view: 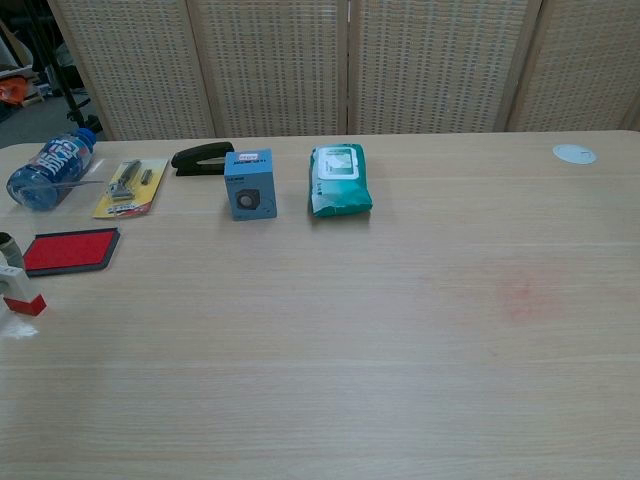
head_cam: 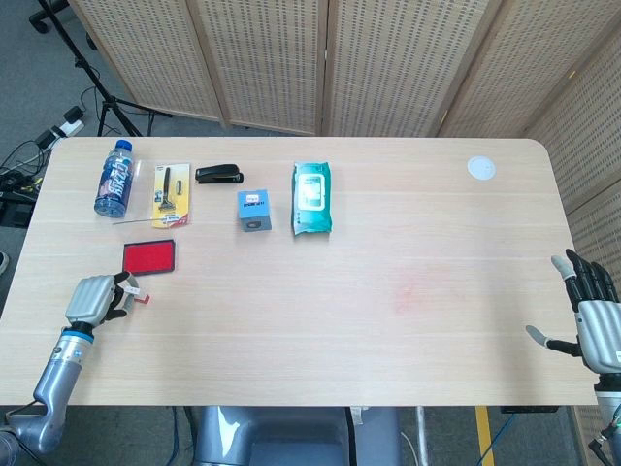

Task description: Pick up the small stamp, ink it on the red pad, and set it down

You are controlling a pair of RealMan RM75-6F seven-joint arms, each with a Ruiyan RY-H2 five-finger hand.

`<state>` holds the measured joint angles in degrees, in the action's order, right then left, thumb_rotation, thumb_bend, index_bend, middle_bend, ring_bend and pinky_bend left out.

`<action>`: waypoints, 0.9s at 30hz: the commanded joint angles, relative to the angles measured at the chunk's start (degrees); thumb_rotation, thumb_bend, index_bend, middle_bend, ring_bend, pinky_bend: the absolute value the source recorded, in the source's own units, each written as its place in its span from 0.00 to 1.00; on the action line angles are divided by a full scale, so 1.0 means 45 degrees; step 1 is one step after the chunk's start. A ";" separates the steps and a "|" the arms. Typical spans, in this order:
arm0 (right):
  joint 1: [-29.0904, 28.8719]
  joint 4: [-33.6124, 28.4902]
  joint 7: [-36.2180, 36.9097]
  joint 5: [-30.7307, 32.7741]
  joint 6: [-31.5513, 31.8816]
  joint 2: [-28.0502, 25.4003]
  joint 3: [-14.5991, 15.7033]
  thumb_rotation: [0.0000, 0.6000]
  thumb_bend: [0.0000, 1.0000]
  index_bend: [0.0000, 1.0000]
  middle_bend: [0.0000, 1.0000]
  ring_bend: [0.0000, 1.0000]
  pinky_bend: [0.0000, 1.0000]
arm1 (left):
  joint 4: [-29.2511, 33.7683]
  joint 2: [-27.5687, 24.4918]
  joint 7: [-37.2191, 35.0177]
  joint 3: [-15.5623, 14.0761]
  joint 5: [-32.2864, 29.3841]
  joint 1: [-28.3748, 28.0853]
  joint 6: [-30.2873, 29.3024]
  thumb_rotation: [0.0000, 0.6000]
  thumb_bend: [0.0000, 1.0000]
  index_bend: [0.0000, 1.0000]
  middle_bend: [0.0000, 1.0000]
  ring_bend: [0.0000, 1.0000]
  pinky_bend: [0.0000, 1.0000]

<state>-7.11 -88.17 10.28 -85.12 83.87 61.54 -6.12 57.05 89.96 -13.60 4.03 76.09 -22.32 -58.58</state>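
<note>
The small stamp [head_cam: 136,293], white with a red base, is pinched in my left hand [head_cam: 92,299] near the table's front left edge. In the chest view the stamp [view: 20,294] shows at the far left edge, its red base down at the table surface; only a fingertip of the hand shows there. The red ink pad [head_cam: 149,256] in its black tray lies just beyond the stamp, also seen as the pad [view: 70,250] in the chest view. My right hand [head_cam: 594,316] hangs open off the table's right front corner, holding nothing.
Along the back left lie a water bottle [head_cam: 114,177], a yellow razor pack [head_cam: 171,193], a black stapler [head_cam: 219,174], a small blue box [head_cam: 254,210] and a green wipes pack [head_cam: 311,197]. A white disc [head_cam: 480,167] sits back right. A faint red smudge [head_cam: 415,291] marks the table.
</note>
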 commanded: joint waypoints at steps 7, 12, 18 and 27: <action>0.0030 -0.0040 -0.0030 -0.0047 0.0067 -0.0003 0.0016 1.00 0.00 0.00 0.00 0.00 0.00 | -0.0050 -0.0039 -0.0205 -0.0035 0.0164 0.0015 0.0006 1.00 0.28 0.59 0.98 1.00 1.00; 0.0039 -0.0034 0.0021 -0.0048 0.0086 -0.0020 0.0009 1.00 0.00 0.00 0.00 0.00 0.00 | -0.0039 -0.0071 -0.0186 -0.0011 0.0153 0.0028 0.0015 1.00 0.26 0.57 0.98 1.00 1.00; 0.0035 -0.0039 0.0049 -0.0053 0.0074 -0.0038 0.0010 1.00 0.00 0.00 0.00 0.00 0.00 | 0.0004 -0.0122 -0.0158 -0.0005 0.0150 0.0042 0.0043 1.00 0.22 0.55 0.98 1.00 1.00; 0.0044 -0.0052 0.0121 -0.0056 0.0083 -0.0069 0.0007 1.00 0.00 0.00 0.00 0.00 0.00 | -0.0007 -0.0126 -0.0039 0.0091 0.0081 0.0050 0.0003 1.00 0.18 0.51 0.98 1.00 1.00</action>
<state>-6.91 -88.40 10.83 -85.37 84.24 61.22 -6.10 57.03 89.39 -13.80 4.42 76.47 -22.10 -58.55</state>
